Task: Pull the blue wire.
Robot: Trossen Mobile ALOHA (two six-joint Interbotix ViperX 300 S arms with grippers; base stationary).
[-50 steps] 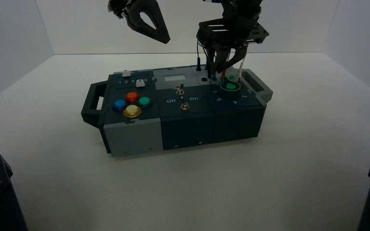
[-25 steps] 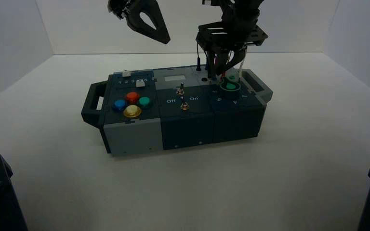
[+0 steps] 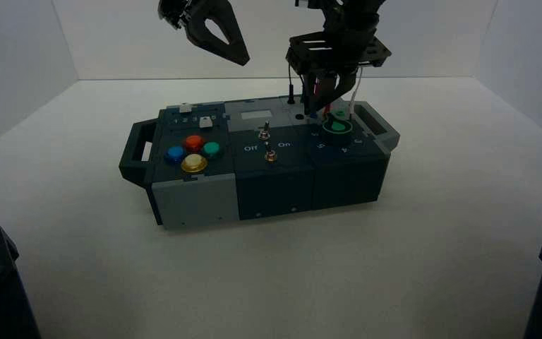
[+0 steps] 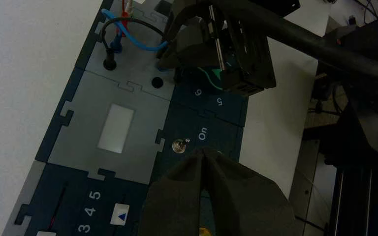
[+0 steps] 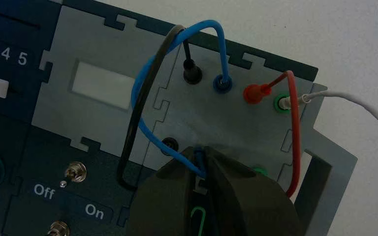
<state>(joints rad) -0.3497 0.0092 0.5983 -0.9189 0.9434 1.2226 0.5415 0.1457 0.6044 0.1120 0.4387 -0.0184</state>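
Note:
The blue wire (image 5: 209,22) arches over the grey panel at the back right of the box (image 3: 197,198). One blue plug (image 5: 222,84) sits in its socket beside a black plug. The wire's other end runs down between the fingers of my right gripper (image 5: 202,150), which is shut on it just above the panel. In the high view the right gripper (image 3: 322,99) points down at a slant at the box's rear right corner. From the left wrist view the blue wire (image 4: 142,47) leads into the right gripper's fingers. My left gripper (image 4: 204,151) hangs shut, holding nothing, high above the box's middle.
A black wire (image 5: 128,142) loops alongside the blue one. A red wire (image 5: 294,137) and a white wire (image 5: 354,101) plug in at the panel's far end. A green knob (image 3: 336,127), two toggle switches (image 3: 263,132) and coloured buttons (image 3: 193,141) lie nearer the front.
The right gripper's fingers have come together over the blue wire's near end; the arm itself has hardly shifted. The left arm has stayed still.

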